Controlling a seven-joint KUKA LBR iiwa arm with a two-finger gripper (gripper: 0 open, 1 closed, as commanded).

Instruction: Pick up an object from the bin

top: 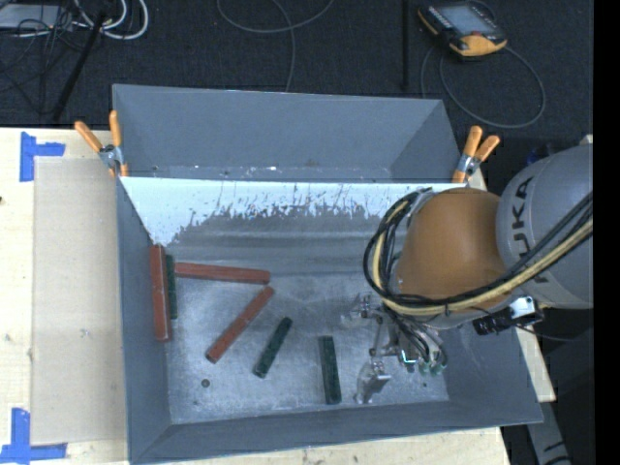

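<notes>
**Low in the grey bin, beside a dark green bar**

Pictured from above: gripper (380,376) down near the floor of the grey metal bin (281,143), front right, beneath the orange-brown wrist cover (450,245). Open or shut: impossible to tell. Just to its left, a slim dark green bar (329,369), lying nearly straight toward the front wall. Further left, a second green bar (272,347), tilted. Beyond that, three red-brown bars: one diagonal (239,325), one crosswise (221,273), one along the left wall (158,292).
</notes>
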